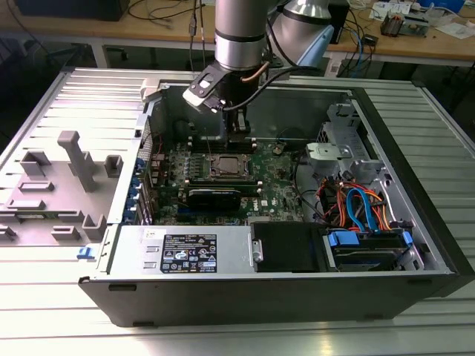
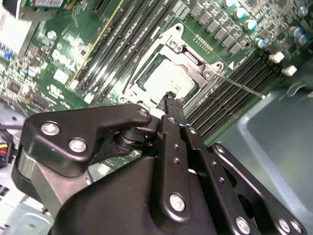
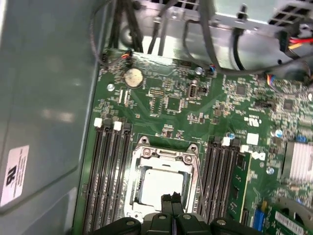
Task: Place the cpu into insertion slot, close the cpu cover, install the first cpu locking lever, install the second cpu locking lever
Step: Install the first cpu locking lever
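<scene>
Exterior view: gripper [image 1: 239, 135] hangs inside the open computer case [image 1: 415, 222], just above the chip [image 1: 228, 167] on the motherboard [image 1: 274, 189].

Second wrist view: fingers pressed together, gripping nothing, tips over the socket [image 2: 145, 73] edge. Chip sits in the socket, cover plate [image 2: 188, 55] lies flat around it. A thin lever [image 2: 239, 84] juts out sideways.

First wrist view: closed fingertips hover above the seated chip.

Your arm [image 1: 239, 33] stands vertical; your hand [image 3: 171, 197] points straight down, its fingers [image 2: 172, 108] pressed flat together.
</scene>
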Robot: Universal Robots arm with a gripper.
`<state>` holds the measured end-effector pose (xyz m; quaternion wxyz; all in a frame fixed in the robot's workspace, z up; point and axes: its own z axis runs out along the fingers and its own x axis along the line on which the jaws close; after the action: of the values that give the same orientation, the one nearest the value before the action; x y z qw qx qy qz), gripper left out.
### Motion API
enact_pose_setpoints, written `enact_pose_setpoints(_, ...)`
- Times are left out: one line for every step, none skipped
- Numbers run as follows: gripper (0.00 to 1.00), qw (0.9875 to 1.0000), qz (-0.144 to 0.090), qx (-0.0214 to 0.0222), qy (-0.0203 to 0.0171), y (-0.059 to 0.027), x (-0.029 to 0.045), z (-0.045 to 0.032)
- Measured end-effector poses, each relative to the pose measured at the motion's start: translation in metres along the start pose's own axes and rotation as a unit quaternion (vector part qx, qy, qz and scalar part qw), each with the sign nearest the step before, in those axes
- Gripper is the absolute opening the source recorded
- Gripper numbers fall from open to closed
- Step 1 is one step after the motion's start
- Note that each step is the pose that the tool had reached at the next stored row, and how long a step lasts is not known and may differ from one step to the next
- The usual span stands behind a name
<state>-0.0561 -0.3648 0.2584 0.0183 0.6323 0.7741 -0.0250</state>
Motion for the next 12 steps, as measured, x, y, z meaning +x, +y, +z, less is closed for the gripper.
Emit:
enact_pose_setpoints(0.11,0.9999,-0.015,-0.0009,-0.0002,0.0,0.0,0.0)
enact_pose_setpoints(0.11,0.9995,-0.031,-0.0019,-0.0005,0.0,0.0,0.0)
enact_pose_setpoints(0.11,0.9991,-0.042,-0.0025,-0.0007,0.0,0.0,0.0)
enact_pose_setpoints(0.11,0.9988,-0.049,-0.0029,-0.0008,0.0,0.0,0.0)
enact_pose_setpoints(0.11,0.9984,-0.057,-0.0034,-0.0009,0.0,0.0,0.0)
enact_pose_setpoints(0.11,0.9979,-0.065,-0.0039,-0.001,-0.0001,0.0,0.0)
enact_pose_setpoints(0.11,0.9971,-0.076,-0.0046,-0.0012,-0.0001,0.0,0.0)
enact_pose_setpoints(0.11,0.9956,-0.093,-0.0056,-0.0015,-0.0002,0.0,0.0)
enact_pose_setpoints(0.11,0.9939,-0.11,-0.0066,-0.0017,-0.0002,0.0001,0.0)
enact_pose_setpoints(0.11,0.993,-0.118,-0.007,-0.0019,-0.0002,0.0,0.0)
enact_pose_setpoints(0.11,0.9917,-0.129,-0.0076,-0.0021,-0.0009,0.0002,0.0)
enact_pose_setpoints(0.11,0.9911,-0.133,-0.0079,-0.0022,-0.0014,0.0003,0.0)
